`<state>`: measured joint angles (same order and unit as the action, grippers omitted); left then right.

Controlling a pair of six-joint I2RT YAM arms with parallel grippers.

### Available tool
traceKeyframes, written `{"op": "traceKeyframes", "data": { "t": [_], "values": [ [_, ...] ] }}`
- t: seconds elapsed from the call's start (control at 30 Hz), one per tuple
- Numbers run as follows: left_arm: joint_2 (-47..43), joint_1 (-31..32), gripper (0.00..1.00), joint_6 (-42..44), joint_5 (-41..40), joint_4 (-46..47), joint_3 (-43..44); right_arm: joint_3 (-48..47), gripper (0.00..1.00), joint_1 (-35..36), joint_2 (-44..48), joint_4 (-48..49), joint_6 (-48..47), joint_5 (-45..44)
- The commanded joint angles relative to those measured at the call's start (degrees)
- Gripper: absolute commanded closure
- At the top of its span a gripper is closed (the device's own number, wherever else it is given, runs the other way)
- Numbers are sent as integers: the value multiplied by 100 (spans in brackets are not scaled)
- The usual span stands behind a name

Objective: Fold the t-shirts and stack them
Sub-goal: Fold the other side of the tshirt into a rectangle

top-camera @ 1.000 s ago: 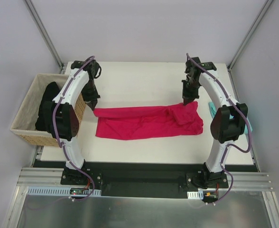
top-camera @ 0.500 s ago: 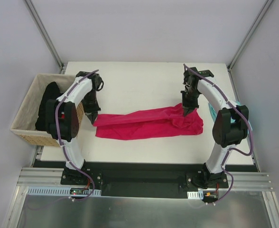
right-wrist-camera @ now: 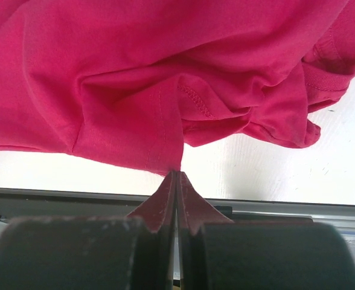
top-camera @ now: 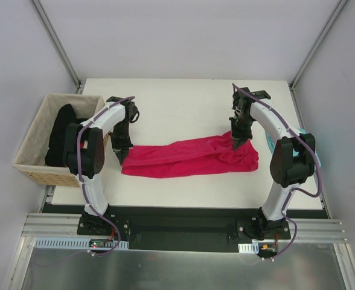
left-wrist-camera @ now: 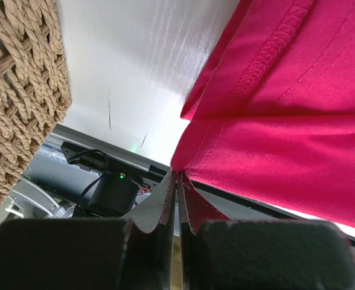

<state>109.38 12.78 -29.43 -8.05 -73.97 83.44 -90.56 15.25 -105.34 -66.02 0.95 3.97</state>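
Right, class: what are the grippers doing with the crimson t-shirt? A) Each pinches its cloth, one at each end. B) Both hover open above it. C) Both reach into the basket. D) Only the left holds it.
A: the left gripper and the right gripper are each shut on cloth at opposite ends of the crimson t-shirt.

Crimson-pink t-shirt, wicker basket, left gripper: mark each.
Crimson-pink cloth t-shirt (top-camera: 183,158): top external view, middle of cloth.
Woven wicker basket (left-wrist-camera: 20,90): left wrist view, woven side wall.
Left gripper (left-wrist-camera: 177,178): left wrist view, between its fingertips, shut on shirt edge.
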Motion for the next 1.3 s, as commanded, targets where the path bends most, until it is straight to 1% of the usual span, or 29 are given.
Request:
{"op": "traceKeyframes", "data": {
  "t": [0.0,0.07,0.13,0.4,0.6,0.83,0.87,0.9,0.93,1.0,1.13,1.27],
  "values": [
    [66,6,96,-10,-187,-187,-91,39,99,58,-22,-183,-77,95],
    [109,6,93,-36,-293,-222,-117,56,99,66,-65,-183,-69,113],
    [127,6,93,-45,-355,-240,-135,56,99,75,-92,-183,-199,131],
    [153,6,93,-37,-416,-258,-188,74,99,154,-232,-262,-236,174],
    [171,6,93,-28,-372,-319,102,21,99,303,-417,-324,-288,236],
    [285,6,93,25,-390,-363,392,48,98,374,-452,-368,-280,69],
    [294,6,94,42,-390,-363,419,39,93,374,-452,-377,-262,87],
    [312,6,93,51,-399,-372,497,21,76,374,-452,-377,-253,87],
    [346,6,94,69,-407,-389,541,-14,74,374,-435,-385,-245,69],
    [382,6,93,87,-434,-398,664,-75,66,374,-330,-394,-166,-80],
    [452,6,94,113,-399,-434,832,-216,57,348,-110,-368,107,-712],
    [470,6,94,148,-407,-434,902,-102,56,304,-40,-263,247,-783]
  ]
}}
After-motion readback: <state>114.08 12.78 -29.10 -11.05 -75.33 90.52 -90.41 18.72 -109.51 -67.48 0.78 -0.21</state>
